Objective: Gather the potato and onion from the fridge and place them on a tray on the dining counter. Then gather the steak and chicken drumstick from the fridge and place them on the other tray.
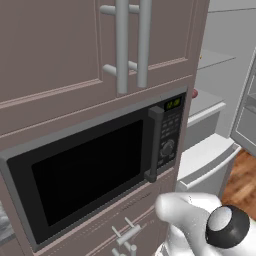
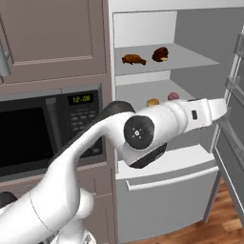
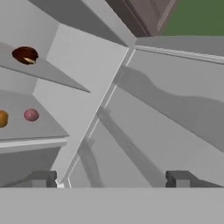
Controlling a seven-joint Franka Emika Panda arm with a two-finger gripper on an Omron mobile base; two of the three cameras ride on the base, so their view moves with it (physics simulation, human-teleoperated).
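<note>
Hand view: claw (image 3: pixel 112 178) spread wide, holding nothing, inside the open fridge (image 2: pixel 200 62).
Steak (image 2: pixel 160 54) and chicken drumstick (image 2: pixel 133 59) lie apart on the upper shelf.

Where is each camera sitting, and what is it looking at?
Left base view: behind the arm, on its left; faces the microwave, with the open fridge at the right edge.
Right base view: behind the arm, on its right; faces into the fridge at the chicken drumstick and steak; the arm reaches across.
Hand view: on the hand, its jaws open; looks along the fridge's inner wall.
Shared: right base and hand views both show the steak.
</note>
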